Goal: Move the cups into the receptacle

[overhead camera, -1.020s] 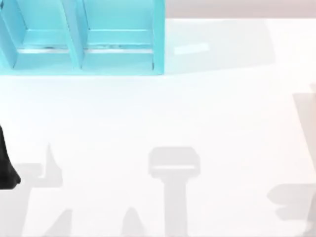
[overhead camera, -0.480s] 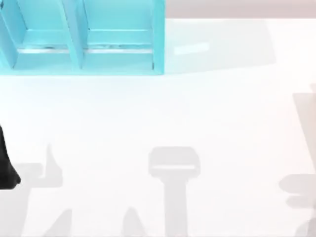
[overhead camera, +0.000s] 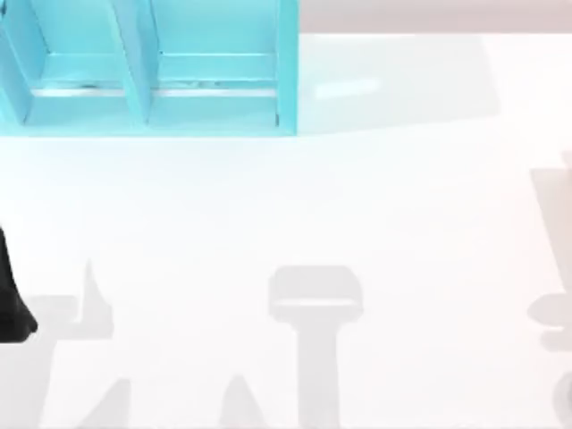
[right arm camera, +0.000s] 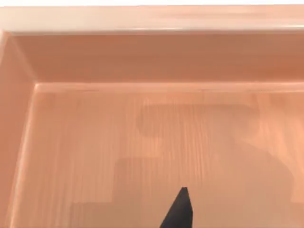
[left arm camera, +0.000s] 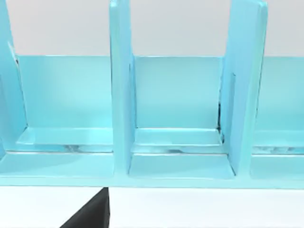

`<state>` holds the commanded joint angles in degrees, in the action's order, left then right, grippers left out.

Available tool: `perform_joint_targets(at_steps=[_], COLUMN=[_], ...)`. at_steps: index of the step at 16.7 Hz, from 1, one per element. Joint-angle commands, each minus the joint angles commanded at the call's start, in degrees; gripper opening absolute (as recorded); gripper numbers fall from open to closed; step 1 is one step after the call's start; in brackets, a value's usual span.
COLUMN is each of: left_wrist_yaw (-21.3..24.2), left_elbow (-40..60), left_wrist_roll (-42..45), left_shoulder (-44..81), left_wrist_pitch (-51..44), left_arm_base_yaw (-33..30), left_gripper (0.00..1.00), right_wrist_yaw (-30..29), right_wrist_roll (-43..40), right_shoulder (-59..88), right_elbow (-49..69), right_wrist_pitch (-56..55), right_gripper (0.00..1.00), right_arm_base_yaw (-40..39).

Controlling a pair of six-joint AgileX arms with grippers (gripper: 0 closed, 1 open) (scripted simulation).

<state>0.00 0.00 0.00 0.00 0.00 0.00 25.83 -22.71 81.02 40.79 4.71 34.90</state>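
Observation:
The cups are out of view. A pale wooden receptacle (right arm camera: 142, 61) with low walls and a bare floor lies under my right wrist camera. One dark fingertip (right arm camera: 179, 211) of my right gripper hangs above that floor, with nothing seen in its grasp. My left arm (overhead camera: 12, 299) is a dark shape at the table's left edge. In the left wrist view, one dark fingertip (left arm camera: 90, 217) of my left gripper pokes in over the white table, facing the blue rack.
A light blue rack (overhead camera: 152, 80) with upright dividers and open compartments (left arm camera: 178, 142) stands at the back left of the white table (overhead camera: 295, 206). Grey shadows of the arms lie along the front of the table.
The grey shadow near the front right edge of the table has slid further right, toward the edge of the top view. The left arm has stayed still.

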Motion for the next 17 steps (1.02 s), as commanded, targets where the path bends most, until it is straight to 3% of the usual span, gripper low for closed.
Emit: perform_joint_targets(at_steps=[3, 16, 17], left_wrist_yaw=[0.0, 0.0, 0.0], left_elbow=[0.0, 0.0, 0.0], left_wrist_roll=[0.0, 0.0, 0.0], left_shoulder=[0.0, 0.0, 0.0], left_wrist_pitch=[0.0, 0.0, 0.0], left_arm_base_yaw=[0.0, 0.0, 0.0], left_gripper=[1.00, 1.00, 1.00], right_wrist_yaw=[0.0, 0.0, 0.0], right_wrist_roll=[0.0, 0.0, 0.0], right_shoulder=[0.0, 0.0, 0.0], right_elbow=[0.0, 0.0, 0.0], right_wrist_pitch=[0.0, 0.0, 0.0], right_gripper=[0.00, 0.98, 1.00], right_arm_base_yaw=[0.0, 0.0, 0.0])
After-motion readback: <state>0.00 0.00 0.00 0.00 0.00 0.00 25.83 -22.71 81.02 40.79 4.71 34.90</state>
